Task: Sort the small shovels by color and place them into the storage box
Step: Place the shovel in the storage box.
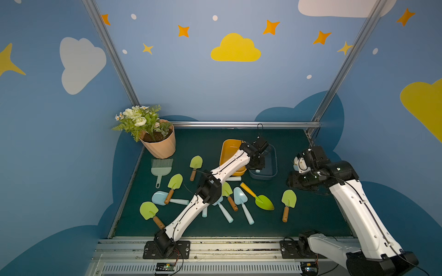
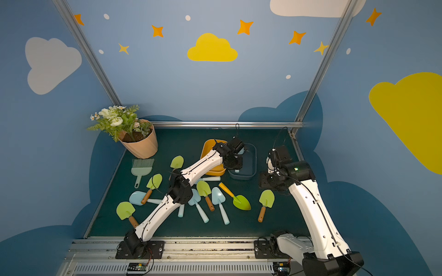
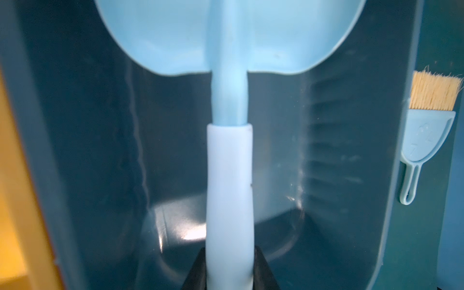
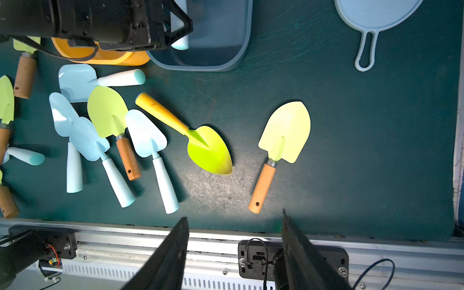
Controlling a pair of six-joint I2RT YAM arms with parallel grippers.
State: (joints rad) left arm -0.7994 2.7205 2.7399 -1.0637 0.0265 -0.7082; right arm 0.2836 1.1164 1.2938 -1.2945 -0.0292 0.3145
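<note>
- Light blue shovel (image 3: 229, 175): your left gripper (image 3: 229, 263) is clamped on its pale handle, holding it inside the blue storage box (image 3: 351, 150).
- Other shovels (image 4: 147, 133), blue and green, lie scattered on the green mat (image 4: 351, 150).
- Your right gripper (image 4: 235, 214) hangs empty, jaws apart, above the mat's right side.

Overall: both top views are dim and cool, the table (image 1: 315, 215) nearly black-green.
Brightest spot: right wrist view, a pool of light around the orange-handled shovel (image 4: 185, 133).
Shadows: soft and short, close beside it.
Glare: a white glint on the blue box (image 3: 100, 150) floor.
Blur: the light blue shovel (image 3: 229, 175), close to the left wrist lens, is soft.
Distortion: frame posts (image 1: 108, 47) splay outward in both top views.
</note>
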